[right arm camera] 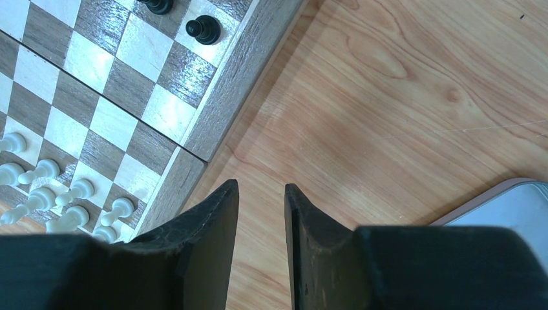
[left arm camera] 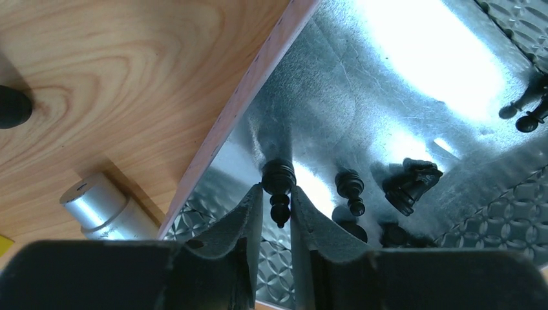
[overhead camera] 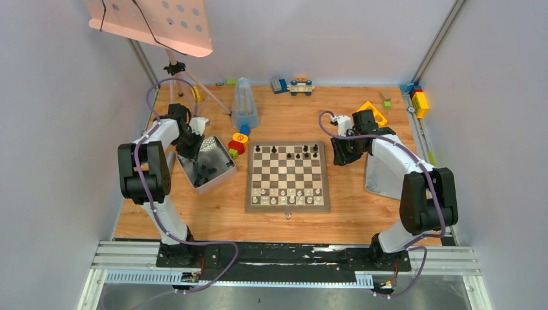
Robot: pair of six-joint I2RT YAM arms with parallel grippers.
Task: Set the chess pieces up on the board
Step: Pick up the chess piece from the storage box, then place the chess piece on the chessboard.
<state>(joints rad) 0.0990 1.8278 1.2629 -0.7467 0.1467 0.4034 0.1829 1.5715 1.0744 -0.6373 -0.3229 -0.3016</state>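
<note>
**A:** Top view first. Where is the work?

**B:** The left gripper (overhead camera: 194,154) is down inside the metal tray (overhead camera: 223,182), centre-left of the frame. That arm is folded, with the elbow high and the wrist pitched steeply down. The board (overhead camera: 287,206) lies mid-frame. The white chess pieces (overhead camera: 284,192) fill most of its lower two rows, and the black chess pieces (overhead camera: 297,152) are sparse along the upper edge. The right gripper (overhead camera: 340,154) hangs just off the board's upper right side.

**A:** And the left wrist view?

**B:** At lower centre the fingers (left arm camera: 249,213) flank one black piece (left arm camera: 278,174) lying on the tray floor. Its slim top runs into the gap and its wide base sits just past the fingertips. The jaws stand narrow around it, but I cannot tell whether the pads are actually biting.

**A:** How would you take it?

**B:** Squeeze squarely on the slim part, close to the base, then lift straight up. That should keep it off the two loose black pieces (left arm camera: 350,187) to its right. A piece grabbed lying down will likely hang tilted, so standing it on its square will need care.

**A:** Right wrist view?

**B:** The jaws are a little apart with nothing between them, over the bare wooden table (right arm camera: 400,116). The board's edge runs through the upper left, with white pieces at the lower left. This arm looks parked clear of the job.
</note>
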